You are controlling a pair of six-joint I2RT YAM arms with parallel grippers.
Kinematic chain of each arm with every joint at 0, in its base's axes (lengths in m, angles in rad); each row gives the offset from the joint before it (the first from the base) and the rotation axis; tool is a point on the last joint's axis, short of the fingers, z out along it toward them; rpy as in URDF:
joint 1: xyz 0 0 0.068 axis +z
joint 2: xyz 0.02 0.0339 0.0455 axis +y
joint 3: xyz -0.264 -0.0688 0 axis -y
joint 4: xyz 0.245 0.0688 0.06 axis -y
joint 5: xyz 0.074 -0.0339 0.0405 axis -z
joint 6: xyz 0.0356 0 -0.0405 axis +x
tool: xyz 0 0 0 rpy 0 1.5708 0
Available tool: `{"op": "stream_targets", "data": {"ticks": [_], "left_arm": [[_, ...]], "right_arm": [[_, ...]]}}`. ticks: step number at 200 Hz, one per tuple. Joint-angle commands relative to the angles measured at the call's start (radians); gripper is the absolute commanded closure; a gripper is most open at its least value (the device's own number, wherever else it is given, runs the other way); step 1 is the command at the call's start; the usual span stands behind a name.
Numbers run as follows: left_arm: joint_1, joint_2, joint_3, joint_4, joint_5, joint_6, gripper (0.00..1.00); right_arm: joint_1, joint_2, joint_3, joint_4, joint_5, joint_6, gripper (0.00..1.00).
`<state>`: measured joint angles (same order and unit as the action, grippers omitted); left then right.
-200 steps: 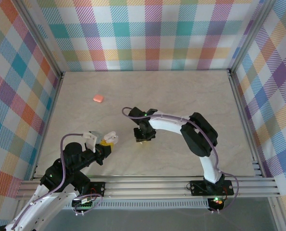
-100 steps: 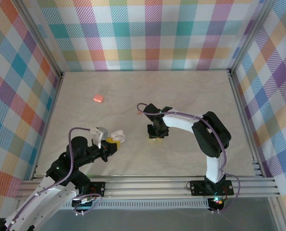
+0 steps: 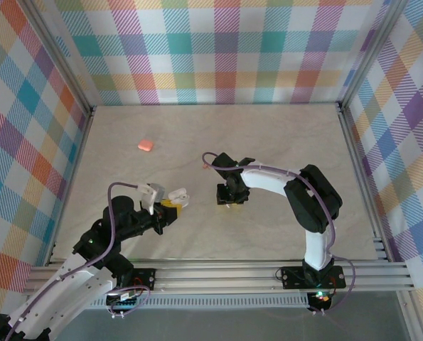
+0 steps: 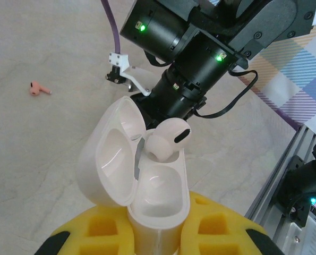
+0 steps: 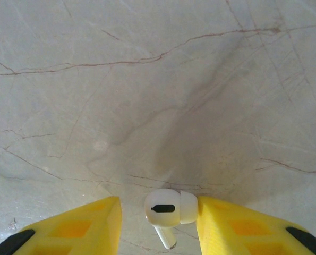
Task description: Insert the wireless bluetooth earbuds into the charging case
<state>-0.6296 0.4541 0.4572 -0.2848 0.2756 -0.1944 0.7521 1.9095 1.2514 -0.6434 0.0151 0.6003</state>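
My left gripper (image 4: 158,234) is shut on the base of a white charging case (image 4: 160,204), held upright with its lid (image 4: 112,154) swung open to the left. One white earbud (image 4: 167,138) sits in the far slot, and the near slot is empty. In the top view this case (image 3: 177,195) hangs left of centre, well above the table. My right gripper (image 5: 158,212) is open low over the table, around a second white earbud (image 5: 168,208). That earbud touches the right finger (image 5: 227,223), and a gap separates it from the left finger (image 5: 88,223). A pink earbud (image 4: 38,88) lies loose on the table.
A closed pink case (image 3: 146,145) lies on the table at the back left. My right arm (image 4: 200,48) stands to the right of the open white case. Checked walls enclose the marble table (image 3: 282,135), and an aluminium rail (image 3: 232,273) runs along the near edge.
The right gripper shifted right over the table and its jaws have widened around the white earbud. The left gripper carried the open case a little right and forward.
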Motion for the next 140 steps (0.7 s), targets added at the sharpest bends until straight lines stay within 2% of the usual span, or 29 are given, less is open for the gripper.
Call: {"op": "stream_targets", "data": {"ticks": [1, 91, 140], "left_arm": [[0.004, -0.011, 0.035, -0.014, -0.006, 0.012, 1.00], [0.004, -0.027, 0.031, -0.042, -0.009, 0.020, 1.00], [0.004, -0.030, 0.013, -0.003, 0.046, 0.055, 1.00]], "right_arm": [[-0.011, 0.043, 0.025, -0.035, 0.016, -0.026, 0.58], [-0.022, 0.109, 0.074, -0.059, 0.029, -0.033, 0.73], [-0.022, 0.053, 0.044, -0.021, 0.005, -0.049, 0.75]]}}
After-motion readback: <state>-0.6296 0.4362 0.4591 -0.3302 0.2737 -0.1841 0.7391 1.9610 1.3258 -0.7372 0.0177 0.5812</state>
